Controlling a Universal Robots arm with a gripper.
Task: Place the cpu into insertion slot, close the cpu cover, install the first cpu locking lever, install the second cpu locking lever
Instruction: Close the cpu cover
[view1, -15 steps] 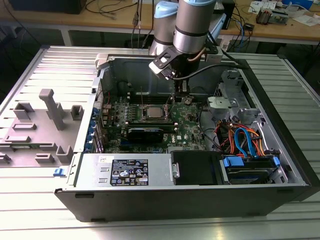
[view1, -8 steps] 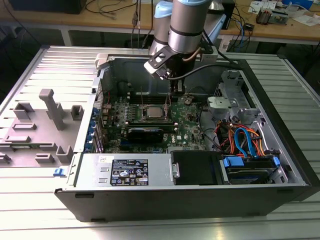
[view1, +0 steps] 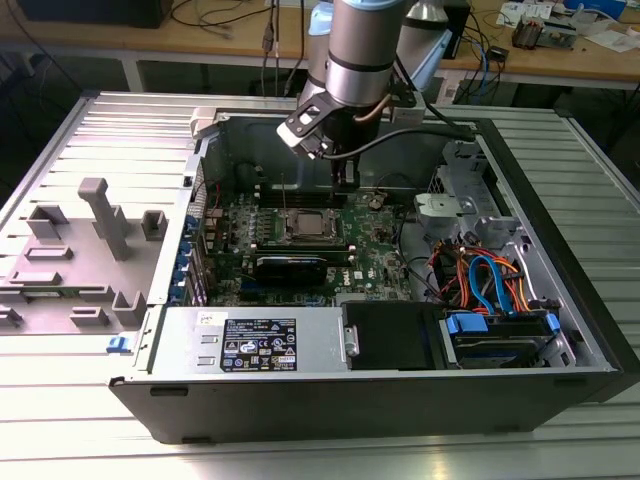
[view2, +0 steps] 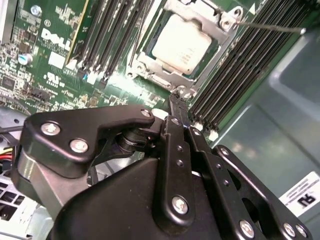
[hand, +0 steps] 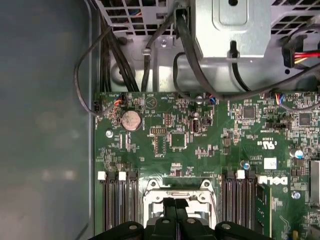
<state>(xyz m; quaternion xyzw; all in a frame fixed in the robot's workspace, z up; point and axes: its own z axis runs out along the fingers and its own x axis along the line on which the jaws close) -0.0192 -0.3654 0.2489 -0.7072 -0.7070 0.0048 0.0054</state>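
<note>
Cpu (view2: 180, 45) is seen seated flat in the insertion slot (view2: 150, 75), its silvery-grey top showing through the square window of the cpu cover (view2: 202, 17), which is laid down over it. In the exterior view the cpu (view1: 303, 228) is found near the middle of the green motherboard (view1: 385, 250), inside the open computer case (view1: 250, 130).

Now the gripper (view2: 176, 97): it is held low over the board, just beside one edge of the socket frame, and its jaws are pressed together with nothing seen gripped between them. In the first wrist view the paired fingertips (hand: 170, 210) are seen touching side by side in front of the cover's frame.

A thin metal lever (view2: 270, 26) is seen running out from the cover's corner across the long black memory slots (view2: 240, 65); whether it is latched cannot be told.

A round coin battery (hand: 131, 120) is seen on the board, well apart from the socket. A grey fixture (view1: 100, 225) is set on the ribbed table at the exterior view's left.
</note>
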